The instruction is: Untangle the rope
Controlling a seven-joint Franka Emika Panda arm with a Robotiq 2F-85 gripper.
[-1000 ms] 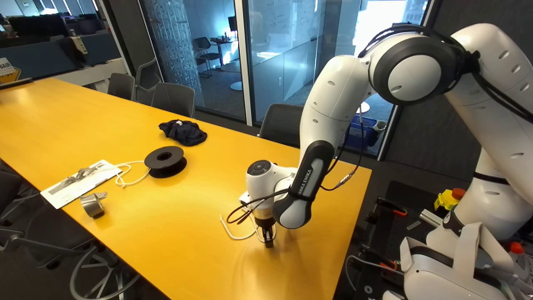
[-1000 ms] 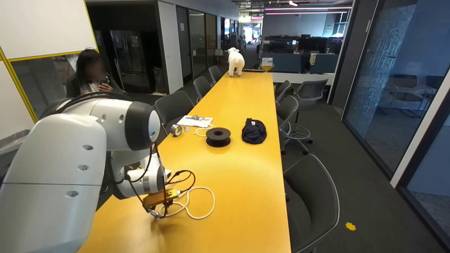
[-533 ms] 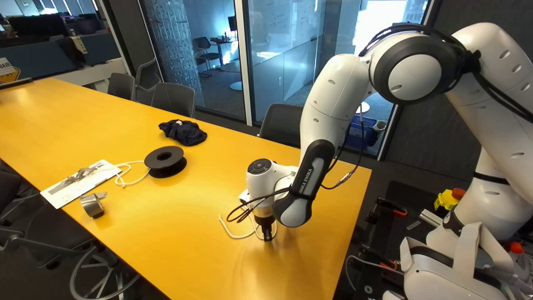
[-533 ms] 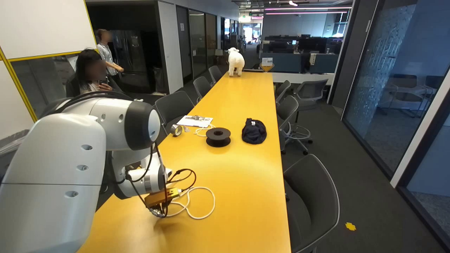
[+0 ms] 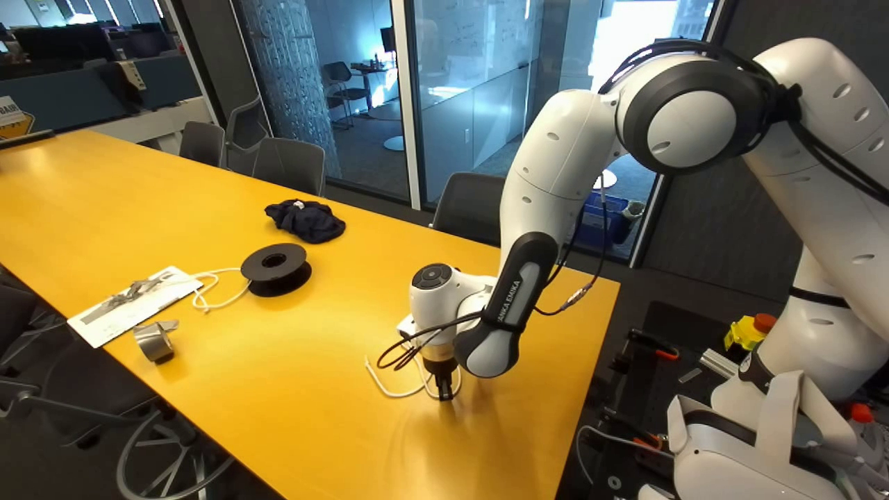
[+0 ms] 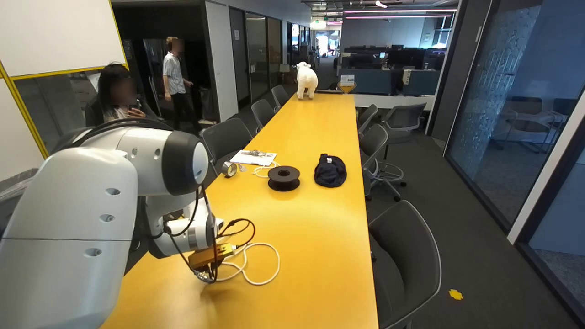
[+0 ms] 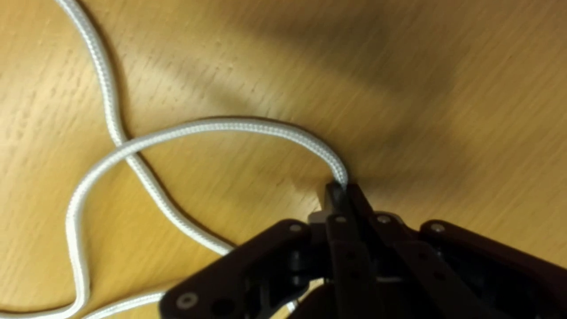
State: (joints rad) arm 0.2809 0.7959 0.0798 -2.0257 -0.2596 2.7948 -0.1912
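Observation:
The rope is a thin whitish braided cord lying in loose loops on the table. In the wrist view one strand crosses over another left of the jaws. My gripper is shut on the rope, which enters between the fingertips where a curved strand ends. Part of the rope passes behind the gripper and is hidden. Both exterior views show the gripper low over the table, with the rope spreading out beside it. A wide loop of the rope lies beyond the wrist in an exterior view.
Farther along the table stand a black spool with a second white cord, a dark cloth bundle, a white flat strip and a tape roll. Chairs line the edges. A cable loops from the wrist.
The fingers have come together on the rope, and the gripper has stayed at about the same height. The rope's loops lie much as before. In the background, a person has walked into view.

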